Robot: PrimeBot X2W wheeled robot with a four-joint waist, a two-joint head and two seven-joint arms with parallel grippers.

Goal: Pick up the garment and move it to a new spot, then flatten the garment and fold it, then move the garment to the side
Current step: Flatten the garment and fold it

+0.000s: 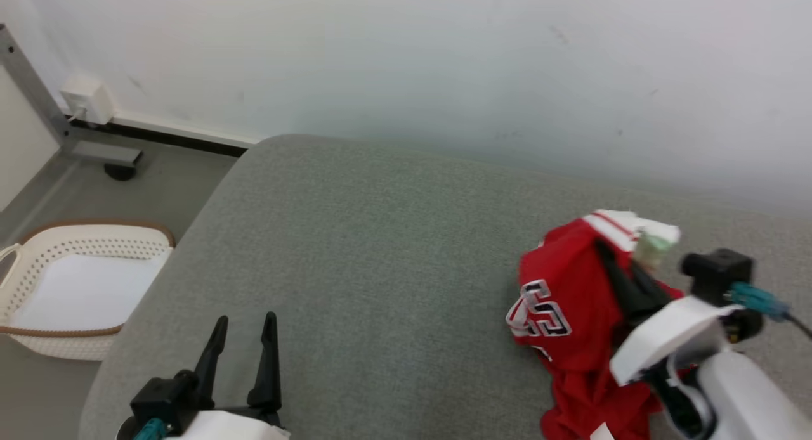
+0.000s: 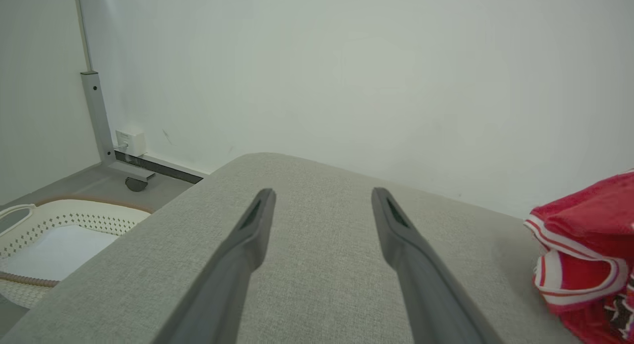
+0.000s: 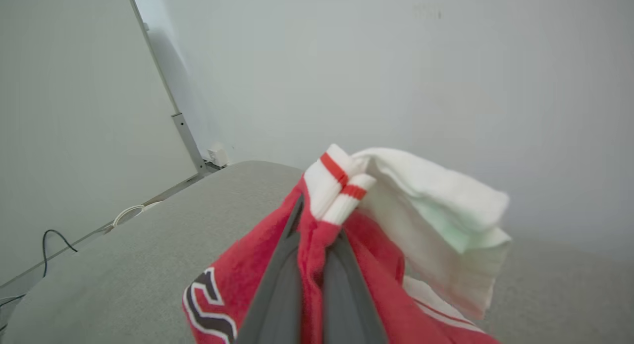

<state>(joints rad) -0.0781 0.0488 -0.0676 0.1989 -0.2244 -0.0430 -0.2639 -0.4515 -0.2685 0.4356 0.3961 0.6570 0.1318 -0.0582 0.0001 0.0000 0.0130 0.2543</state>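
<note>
clamping a fold of the crumpled red-and-white jersey point(image 1: 564, 281) near the grey fabric cushion's point(image 1: 380, 237) far edge, the right fingers point(image 3: 277, 284) are already moving it fast; left fingers point(image 2: 242, 245) wait spread wide.

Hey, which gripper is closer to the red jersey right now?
Right. The right gripper is shut on the red jersey; the left gripper hangs open over the grey cushion, off to the jersey's left, not touching it.

Setting: bare test room with home-like furnishing. Evidence: plain white wall point(image 1: 444, 59), grey floor point(image 1: 165, 174), metal frame post point(image 1: 28, 85) on a caster point(image 1: 119, 171), wall socket box point(image 1: 85, 99), loose cable point(image 3: 54, 240). A white perforated laundry basket point(image 1: 38, 250) stands beside a grey upholstered surface point(image 1: 355, 250).
</note>
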